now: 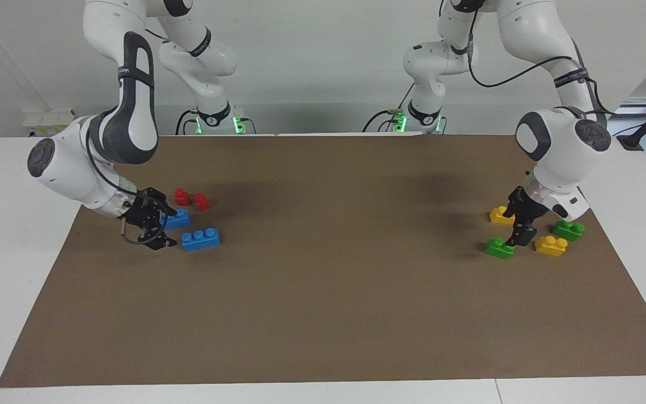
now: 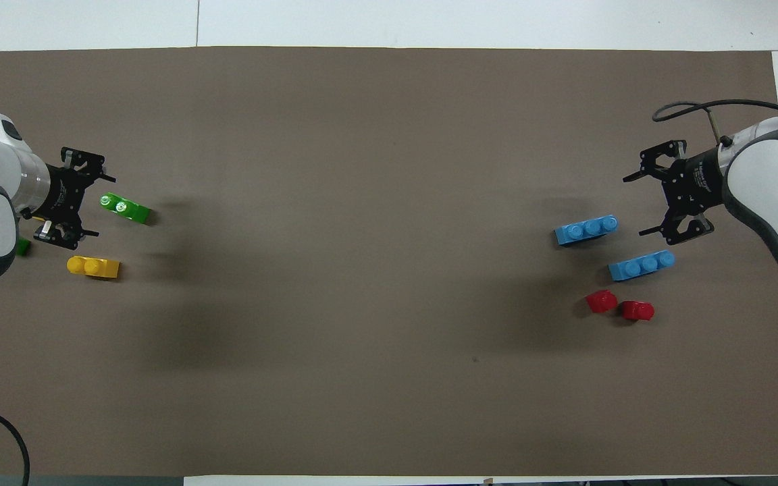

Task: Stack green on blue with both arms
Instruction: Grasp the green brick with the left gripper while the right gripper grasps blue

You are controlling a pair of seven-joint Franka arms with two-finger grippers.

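Two light-blue three-stud bricks lie toward the right arm's end: one (image 1: 201, 239) (image 2: 586, 229) farther from the robots, one (image 1: 180, 219) (image 2: 642, 265) nearer and partly hidden in the facing view. My right gripper (image 1: 167, 227) (image 2: 635, 206) is open and empty, raised beside them. Toward the left arm's end, a green two-stud brick (image 1: 499, 248) (image 2: 125, 208) lies just off my left gripper (image 1: 517, 223) (image 2: 97, 206), which is open, empty and raised. A second green brick (image 1: 568, 230) (image 2: 22, 246) is mostly hidden under the arm in the overhead view.
Two yellow bricks lie by the green ones, one nearer to the robots (image 1: 501, 215) (image 2: 94, 267) and one farther (image 1: 550, 246). Two small red bricks (image 1: 192, 199) (image 2: 618, 306) lie nearer to the robots than the blue ones. A brown mat (image 1: 328, 280) covers the table.
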